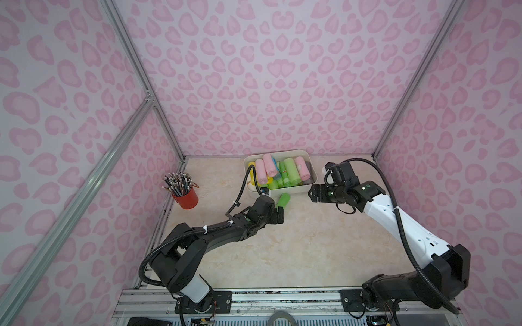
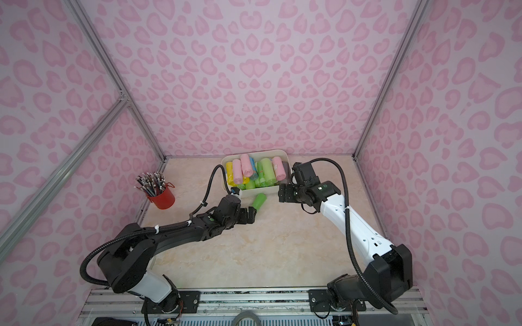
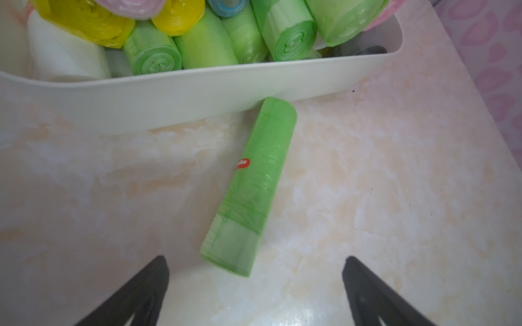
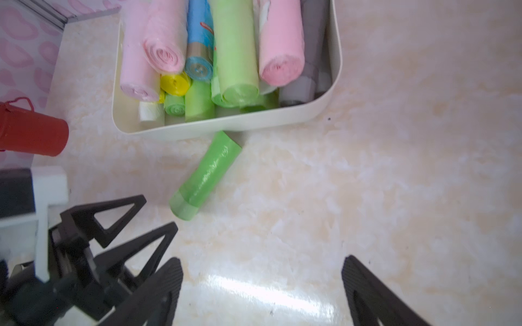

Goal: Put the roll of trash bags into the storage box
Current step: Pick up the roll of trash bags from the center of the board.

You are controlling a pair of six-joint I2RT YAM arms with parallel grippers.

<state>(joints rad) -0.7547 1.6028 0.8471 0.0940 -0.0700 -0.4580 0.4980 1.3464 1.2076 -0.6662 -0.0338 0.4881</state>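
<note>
1. My left gripper point(image 1: 278, 215): jaws spread wide, empty, low over the table point(image 1: 296, 248).
2. 1 green roll of trash bags point(image 3: 251, 186) lies on the table just ahead of it, outside the storage box point(image 3: 169, 96), far end against the box's front wall.
3. My right gripper point(image 4: 263, 259): jaws apart, empty, near the box's right front corner.

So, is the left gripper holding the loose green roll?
No, the green roll lies on the table, apart from the open left gripper.
</note>
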